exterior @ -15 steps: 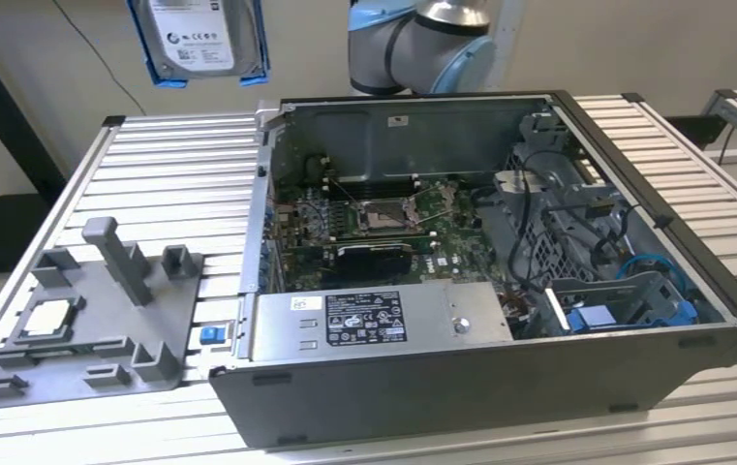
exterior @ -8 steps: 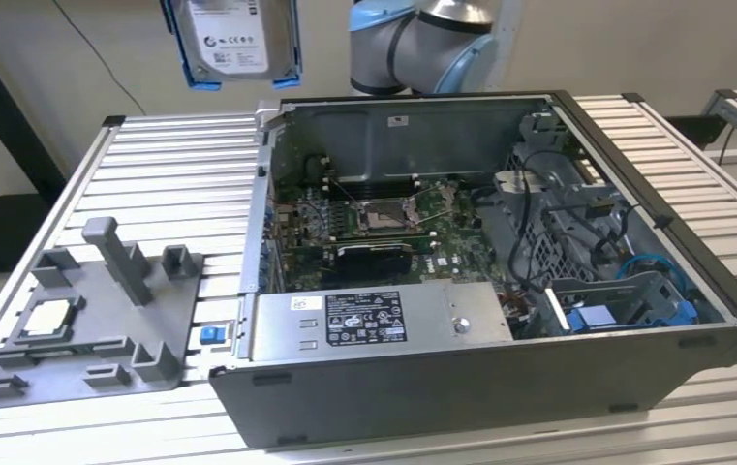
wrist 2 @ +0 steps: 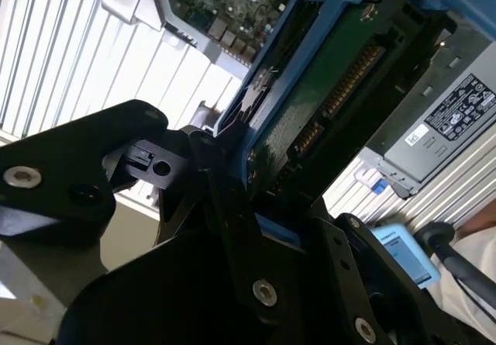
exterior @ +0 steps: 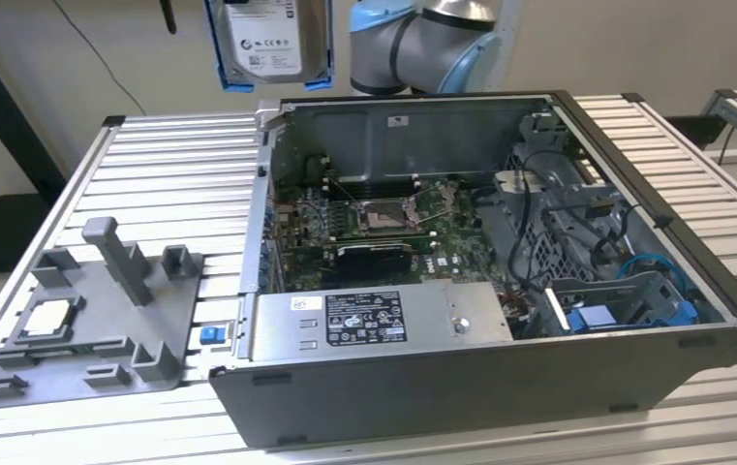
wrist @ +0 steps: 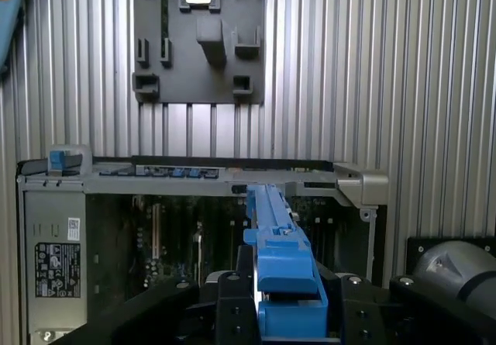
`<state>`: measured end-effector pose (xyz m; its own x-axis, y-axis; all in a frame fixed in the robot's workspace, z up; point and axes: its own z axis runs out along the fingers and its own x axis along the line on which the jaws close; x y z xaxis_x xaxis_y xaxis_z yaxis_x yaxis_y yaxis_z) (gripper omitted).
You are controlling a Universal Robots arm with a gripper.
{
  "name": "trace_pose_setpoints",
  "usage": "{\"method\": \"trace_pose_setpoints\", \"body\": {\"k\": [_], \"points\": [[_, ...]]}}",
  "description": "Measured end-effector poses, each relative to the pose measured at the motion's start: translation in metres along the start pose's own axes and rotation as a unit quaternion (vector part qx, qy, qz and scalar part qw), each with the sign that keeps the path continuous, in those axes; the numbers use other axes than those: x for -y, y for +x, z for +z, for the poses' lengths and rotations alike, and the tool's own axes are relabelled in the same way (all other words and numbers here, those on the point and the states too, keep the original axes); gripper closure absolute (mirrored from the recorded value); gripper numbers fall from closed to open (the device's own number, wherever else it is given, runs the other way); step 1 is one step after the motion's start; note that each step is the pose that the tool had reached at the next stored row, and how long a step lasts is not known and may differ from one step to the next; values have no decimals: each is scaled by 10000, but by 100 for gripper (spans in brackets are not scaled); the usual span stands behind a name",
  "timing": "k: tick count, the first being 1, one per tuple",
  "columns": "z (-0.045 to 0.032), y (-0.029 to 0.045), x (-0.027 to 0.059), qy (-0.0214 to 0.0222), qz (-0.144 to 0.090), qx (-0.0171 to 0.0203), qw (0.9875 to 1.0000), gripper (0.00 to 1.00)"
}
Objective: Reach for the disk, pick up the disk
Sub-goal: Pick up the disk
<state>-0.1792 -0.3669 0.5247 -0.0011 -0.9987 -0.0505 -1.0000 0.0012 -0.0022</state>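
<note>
The disk [exterior: 268,39]: we see it up in the air beside the arm [exterior: 420,44], well above the open computer case [exterior: 472,387], with its white label towards the exterior view.
Disk underside [wrist 2: 325,105]: in the second wrist view we see the green circuit board inside the blue bracket [wrist: 283,229].
Gripper [wrist 2: 256,205]: at the disk's near end in both wrist views [wrist: 288,314].
Jaws: closed on the disk, with black fingers [wrist 2: 225,205] against its bracketed end.
Case: lying open on the slatted table [exterior: 174,165], with the motherboard [exterior: 382,208] and power supply [exterior: 368,320] showing.
Fixture [exterior: 97,329]: a grey tray at the exterior view's left of the case, with a small square chip [exterior: 47,318] seated in it.
</note>
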Motion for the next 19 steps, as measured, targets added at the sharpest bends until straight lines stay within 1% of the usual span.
{"method": "trace_pose_setpoints", "body": {"k": [3,19], "points": [[6,0,136,0,0,0,10000,100],[8,-1,799,-1,-19,1,10000,100]]}}
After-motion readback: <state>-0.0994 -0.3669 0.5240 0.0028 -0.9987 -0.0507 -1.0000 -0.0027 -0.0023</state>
